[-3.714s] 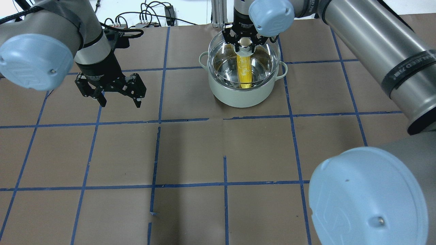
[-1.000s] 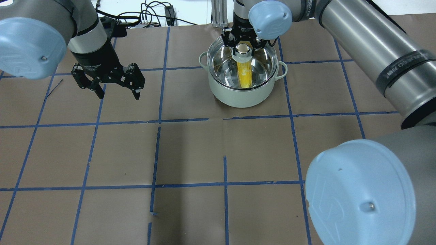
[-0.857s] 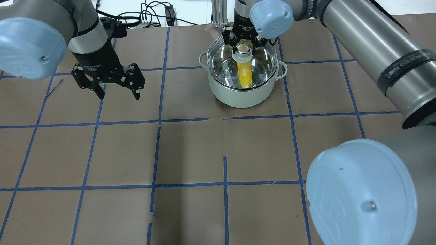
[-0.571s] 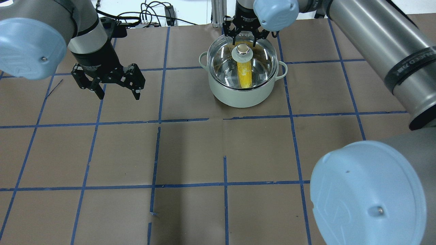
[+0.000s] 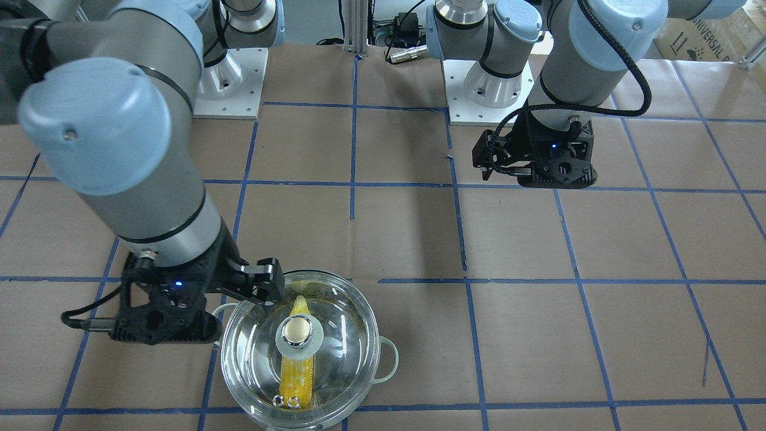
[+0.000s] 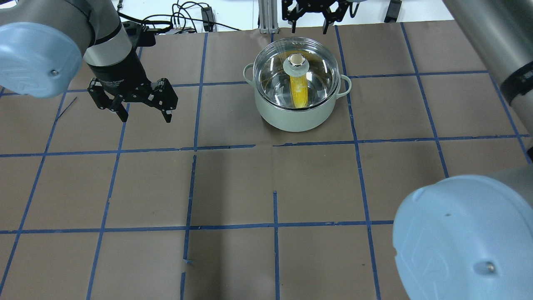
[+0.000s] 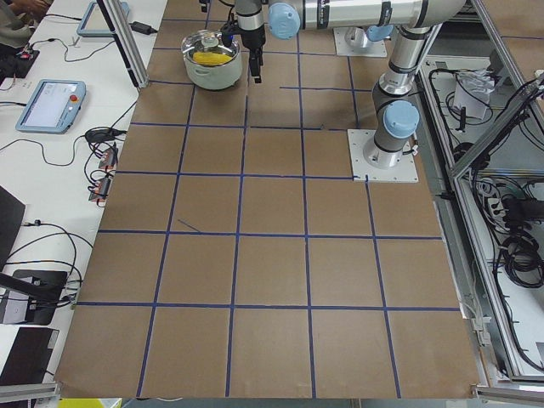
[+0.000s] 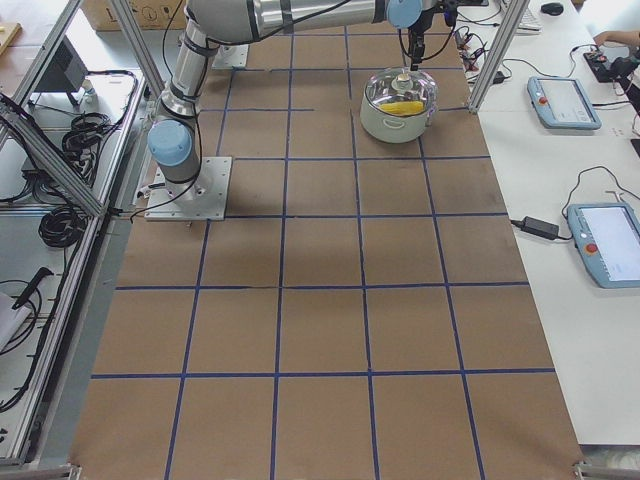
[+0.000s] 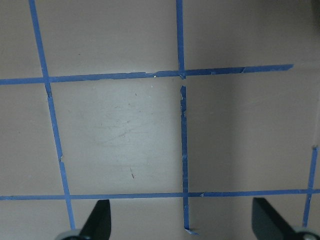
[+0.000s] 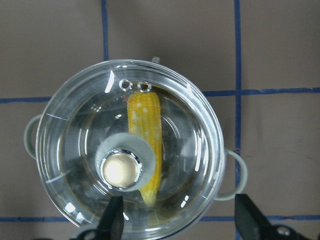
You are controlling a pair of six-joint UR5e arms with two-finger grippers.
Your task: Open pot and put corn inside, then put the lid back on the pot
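Note:
The pot [image 6: 297, 114] stands on the far middle of the table, with pale handles [image 6: 346, 85]. The clear glass lid [image 6: 320, 73] sits on its rim, with the metal knob [image 6: 296, 60] at its centre. The yellow corn [image 6: 300, 91] lies inside and shows through the glass. My right gripper [image 6: 309, 28] is open and empty, above the pot's far side and clear of the knob. In the right wrist view the open gripper [image 10: 181, 220] looks down on the lid [image 10: 195, 145], the knob [image 10: 120, 169] and the corn [image 10: 146, 117]. My left gripper [image 6: 145, 117] hangs open and empty, far to the pot's left.
Brown paper with a blue tape grid [image 6: 275, 143] covers the table. Cables and a power brick [image 6: 206, 14] lie beyond the far edge, beside an aluminium post [image 6: 266, 16]. The left wrist view shows only taped paper [image 9: 182, 150]. Operator tablets [image 8: 560, 100] lie on side benches.
My right gripper has opened, let go of the knob, and drawn up and back toward the far edge. The lid now rests on the pot. The left arm has risen slightly, then stopped.

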